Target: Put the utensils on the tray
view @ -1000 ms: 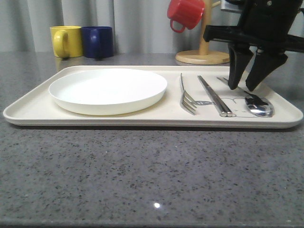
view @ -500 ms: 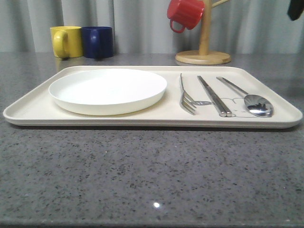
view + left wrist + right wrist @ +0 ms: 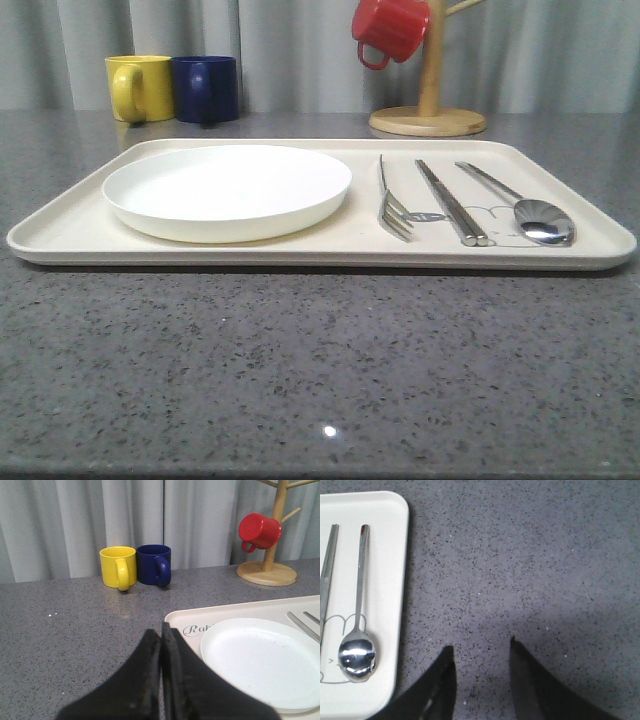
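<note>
Lying lengthwise front-to-back on the tray [image 3: 80, 238], fork [image 3: 392, 205], chopsticks [image 3: 450, 202], spoon [image 3: 520, 203]; left jaws closed, right parted, both empty.

Fork [image 3: 394, 207], chopsticks [image 3: 452, 205], spoon [image 3: 530, 213]: polished, mirror-bright metal. Tray [image 3: 70, 232]: smooth matt cream. Plate [image 3: 227, 189]: glossy white. Surface [image 3: 300, 370]: speckled grey stone look, slight sheen. Mug stand [image 3: 428, 118]: pale wood.

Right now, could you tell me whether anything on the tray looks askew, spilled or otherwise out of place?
Nothing stands out. The fork, chopsticks and spoon lie side by side on the tray, roughly parallel, beside the white plate. Nothing looks spilled or damaged.
</note>
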You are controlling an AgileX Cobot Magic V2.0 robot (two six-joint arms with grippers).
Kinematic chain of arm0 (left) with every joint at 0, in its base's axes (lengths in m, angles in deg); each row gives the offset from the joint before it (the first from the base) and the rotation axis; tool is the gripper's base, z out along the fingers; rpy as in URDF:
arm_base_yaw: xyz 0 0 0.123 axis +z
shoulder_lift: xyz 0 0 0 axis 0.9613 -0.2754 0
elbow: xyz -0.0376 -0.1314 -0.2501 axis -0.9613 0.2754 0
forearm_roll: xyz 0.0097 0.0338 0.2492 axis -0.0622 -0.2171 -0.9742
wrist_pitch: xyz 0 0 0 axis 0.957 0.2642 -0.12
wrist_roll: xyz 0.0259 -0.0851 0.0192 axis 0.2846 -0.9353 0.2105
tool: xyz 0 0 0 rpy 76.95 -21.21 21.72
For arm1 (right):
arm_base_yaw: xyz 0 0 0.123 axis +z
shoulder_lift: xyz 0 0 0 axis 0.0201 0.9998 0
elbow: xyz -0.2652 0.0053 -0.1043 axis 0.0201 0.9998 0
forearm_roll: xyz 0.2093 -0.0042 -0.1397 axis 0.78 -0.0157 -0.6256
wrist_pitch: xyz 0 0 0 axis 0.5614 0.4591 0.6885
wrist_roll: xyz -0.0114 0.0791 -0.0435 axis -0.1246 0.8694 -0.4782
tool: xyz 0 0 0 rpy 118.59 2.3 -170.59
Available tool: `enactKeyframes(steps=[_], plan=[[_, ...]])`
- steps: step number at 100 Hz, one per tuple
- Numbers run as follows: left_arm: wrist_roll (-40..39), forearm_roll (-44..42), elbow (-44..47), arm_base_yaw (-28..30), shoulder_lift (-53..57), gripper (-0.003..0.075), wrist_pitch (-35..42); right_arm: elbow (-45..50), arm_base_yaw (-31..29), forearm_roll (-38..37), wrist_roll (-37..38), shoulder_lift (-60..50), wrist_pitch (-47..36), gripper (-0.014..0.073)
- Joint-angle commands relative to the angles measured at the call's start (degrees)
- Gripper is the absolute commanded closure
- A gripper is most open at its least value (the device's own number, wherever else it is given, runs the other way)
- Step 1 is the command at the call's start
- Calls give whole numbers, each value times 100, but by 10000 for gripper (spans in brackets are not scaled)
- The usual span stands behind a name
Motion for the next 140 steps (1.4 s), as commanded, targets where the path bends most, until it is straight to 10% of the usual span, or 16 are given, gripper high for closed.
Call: enactKeyframes(steps=[1, 36, 62, 140], plan=[[-51, 37, -165, -33, -31, 738, 399, 287, -32, -114, -24, -554, -668, 314], [-51, 37, -165, -33, -31, 738, 399, 1372, -32, -240, -24, -1998, -1533, 340], [-51, 37, -165, -33, -31, 738, 399, 1442, -32, -303, -24, -2113, -1606, 676], [-51, 37, -165, -33, -31, 738, 399, 1442, -32, -298, -24, -2113, -1550, 671]])
